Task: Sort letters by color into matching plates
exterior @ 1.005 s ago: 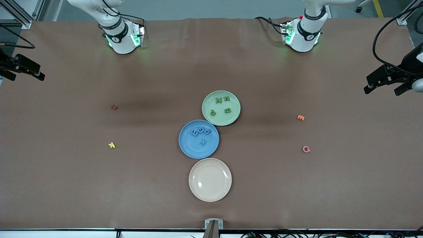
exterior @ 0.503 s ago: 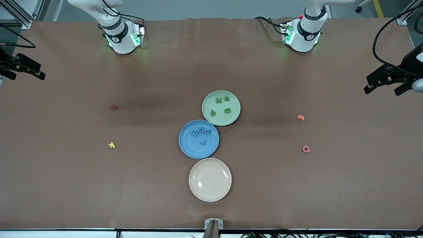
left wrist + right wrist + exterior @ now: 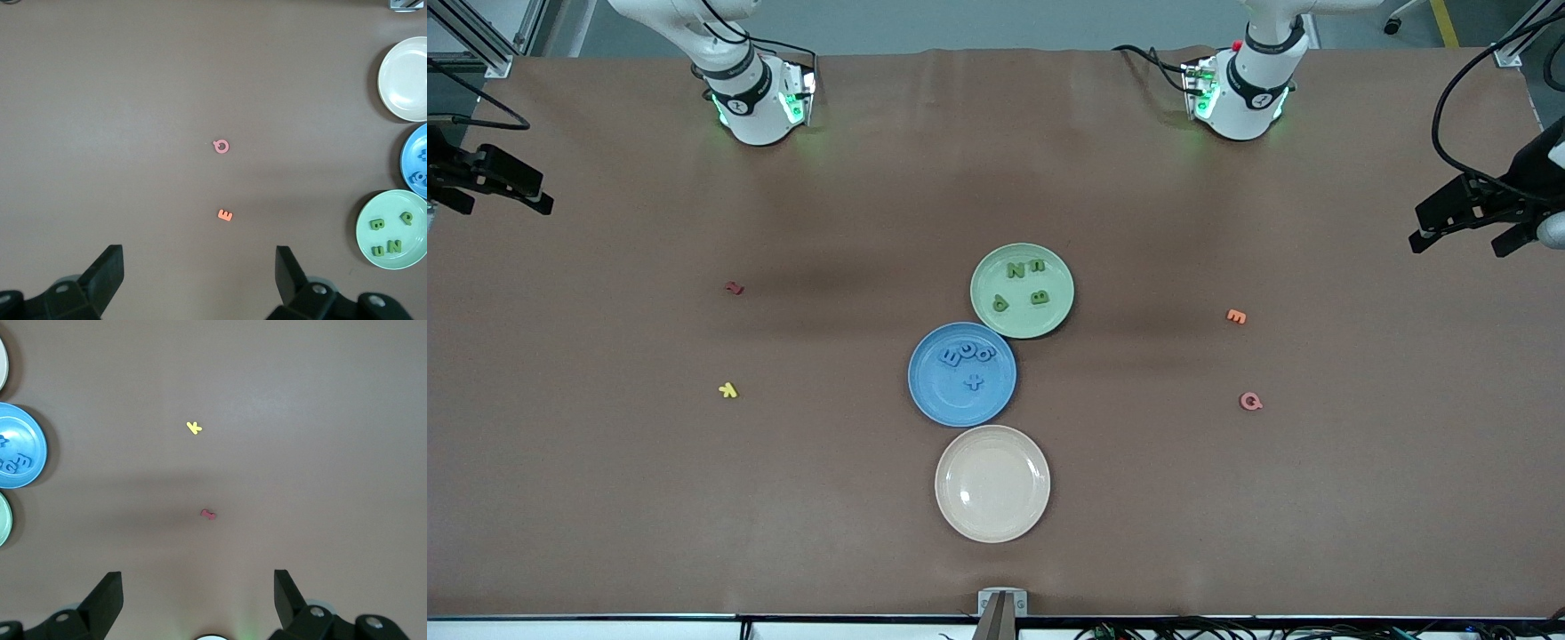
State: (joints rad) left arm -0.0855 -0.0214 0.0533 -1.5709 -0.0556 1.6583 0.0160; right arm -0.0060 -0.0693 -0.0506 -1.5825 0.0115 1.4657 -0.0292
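Now chunky letters [image 3: 967,356] fill plates [image 3: 951,404].

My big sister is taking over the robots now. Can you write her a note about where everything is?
Left end effector: open, holding nothing, waiting high over its end of the table.
Right end effector: open, holding nothing, waiting high over its end.
Green plate: four green letters in it.
Blue plate, touching the green one and nearer the front camera: four blue letters in it.
Done: every blue and green letter is sorted.
Left: nothing, it seems. The red, yellow, orange and pink letters lie loose on the table; the cream plate is bare.
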